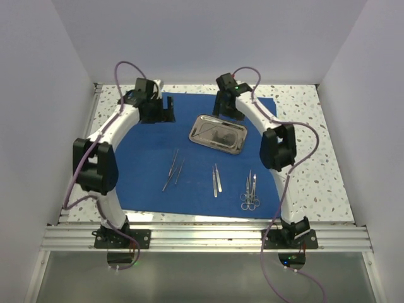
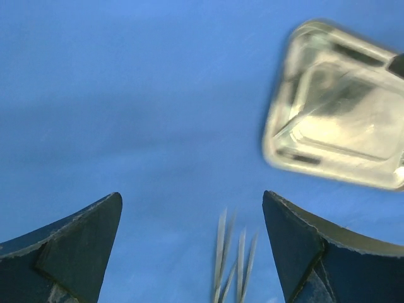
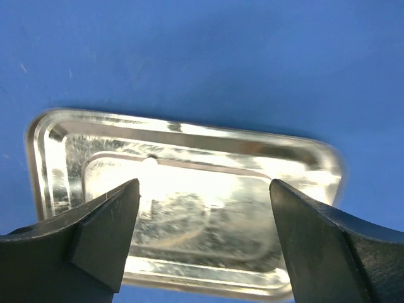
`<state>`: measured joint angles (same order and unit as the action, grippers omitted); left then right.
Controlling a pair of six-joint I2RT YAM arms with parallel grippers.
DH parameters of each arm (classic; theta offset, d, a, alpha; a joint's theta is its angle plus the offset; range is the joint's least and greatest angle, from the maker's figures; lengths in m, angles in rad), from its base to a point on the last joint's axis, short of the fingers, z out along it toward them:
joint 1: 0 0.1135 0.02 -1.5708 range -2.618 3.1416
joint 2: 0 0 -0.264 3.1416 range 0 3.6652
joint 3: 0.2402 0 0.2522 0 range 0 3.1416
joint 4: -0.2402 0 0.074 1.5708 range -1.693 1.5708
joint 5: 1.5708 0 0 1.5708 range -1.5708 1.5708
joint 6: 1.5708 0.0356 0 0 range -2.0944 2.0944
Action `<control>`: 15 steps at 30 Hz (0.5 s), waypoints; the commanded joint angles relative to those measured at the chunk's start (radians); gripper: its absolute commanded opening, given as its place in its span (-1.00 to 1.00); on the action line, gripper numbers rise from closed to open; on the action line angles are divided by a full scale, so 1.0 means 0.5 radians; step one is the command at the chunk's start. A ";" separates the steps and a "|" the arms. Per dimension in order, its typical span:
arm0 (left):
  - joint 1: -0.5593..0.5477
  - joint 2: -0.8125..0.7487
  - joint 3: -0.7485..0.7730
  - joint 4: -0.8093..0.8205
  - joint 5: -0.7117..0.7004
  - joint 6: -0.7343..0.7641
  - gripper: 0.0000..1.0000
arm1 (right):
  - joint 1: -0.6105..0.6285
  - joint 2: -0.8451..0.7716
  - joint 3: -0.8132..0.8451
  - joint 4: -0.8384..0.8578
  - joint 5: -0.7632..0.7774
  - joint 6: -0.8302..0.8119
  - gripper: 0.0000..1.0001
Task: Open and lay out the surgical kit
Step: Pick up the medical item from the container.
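The blue drape (image 1: pixel 145 164) lies spread flat on the counter (image 1: pixel 303 158) and covers most of the ground between the two arms, so every piece rests on cloth, not on bare surface. The steel tray (image 3: pixel 189 134) sits on the far half of the drape, right of centre. It holds a thin, straight instrument, and the dark patches in it read as reflections. On the near half, three groups lie in a row, each apart from the next: a slim pair of instruments (image 1: pixel 174 169) at left, two scalpels (image 1: pixel 216 180) in the middle, and the ring-handled forceps (image 1: pixel 250 192) at right, rings toward the near edge. This spacing leaves each piece separately reachable. The right pincer (image 3: pixel 204 189) hangs directly over the tray with jaws apart and nothing between them. The left pincer (image 2: pixel 190 208) is over bare cloth near the drape's far left corner, jaws wide and empty. In my judgement the layout is essentially complete, and both arms stand on the far side, away from the instrument row.
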<state>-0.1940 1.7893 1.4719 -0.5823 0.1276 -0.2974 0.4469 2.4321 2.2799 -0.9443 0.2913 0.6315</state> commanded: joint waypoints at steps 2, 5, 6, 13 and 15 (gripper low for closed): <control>-0.231 0.314 0.498 -0.124 0.058 0.131 0.90 | -0.160 -0.519 -0.267 0.133 0.019 -0.054 0.75; -0.348 0.492 0.691 -0.142 0.110 0.165 0.89 | -0.237 -0.860 -0.669 0.265 0.013 -0.070 0.75; -0.373 0.526 0.710 -0.133 0.107 0.171 0.89 | -0.255 -0.949 -0.758 0.287 0.016 -0.079 0.75; -0.548 0.842 0.928 -0.038 0.033 0.211 0.80 | -0.409 -1.578 -1.408 0.312 0.046 -0.204 0.76; -0.572 0.918 0.998 -0.023 0.003 0.208 0.80 | -0.449 -1.750 -1.555 0.287 0.056 -0.217 0.77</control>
<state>-0.4709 2.2139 1.8938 -0.6167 0.1490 -0.2192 0.2390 1.6463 1.5864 -0.8085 0.2981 0.5617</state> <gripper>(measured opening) 0.903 0.879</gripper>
